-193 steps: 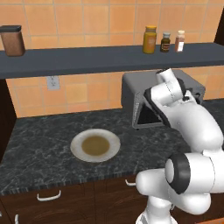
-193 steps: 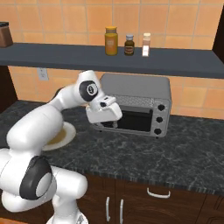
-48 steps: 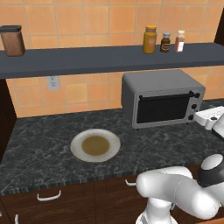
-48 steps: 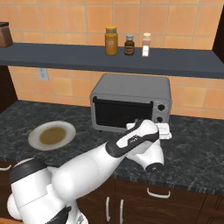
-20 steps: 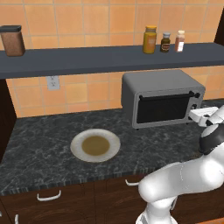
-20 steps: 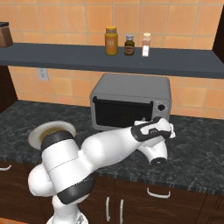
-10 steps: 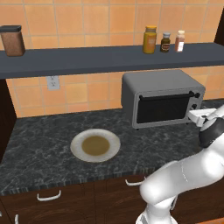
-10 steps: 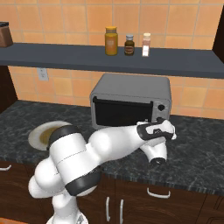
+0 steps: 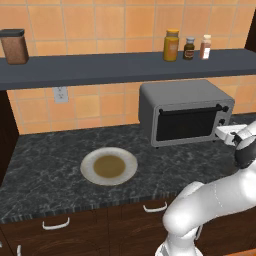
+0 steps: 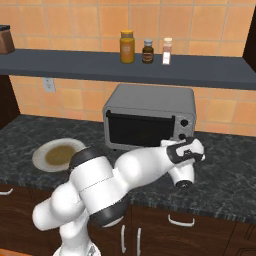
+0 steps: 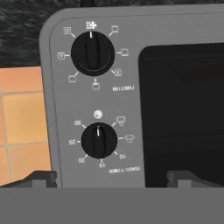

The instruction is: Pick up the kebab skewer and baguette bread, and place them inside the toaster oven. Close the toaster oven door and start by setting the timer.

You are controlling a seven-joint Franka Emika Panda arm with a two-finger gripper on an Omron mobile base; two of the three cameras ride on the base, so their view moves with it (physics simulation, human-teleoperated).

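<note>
The grey toaster oven [image 9: 182,95] [image 10: 152,100] stands at the back of the dark counter, and its dark glass toaster oven door [image 9: 187,124] [image 10: 140,131] [image 11: 183,109] is closed. My gripper [image 9: 224,131] [image 10: 186,143] [image 11: 111,178] hovers open just in front of the oven's right-hand knob column, touching nothing. The hand view shows that panel rolled over: a function knob [image 11: 92,53] and a numbered timer knob [image 11: 99,140] whose pointer sits off the numbers. My fingertips [image 11: 40,177] stand wide apart below the timer knob. The kebab skewer and baguette bread are hidden.
A round plate [image 9: 109,166] [image 10: 59,155] with nothing on it lies on the counter left of the oven. A dark shelf [image 9: 100,67] above carries three small jars [image 9: 172,45] and a brown canister [image 9: 14,46]. Drawers with handles run below the counter edge.
Long before, the oven door hung open with my hand at it; now it is closed. Over the last second the hand crept a little closer to the knob column, jaws unchanged.
</note>
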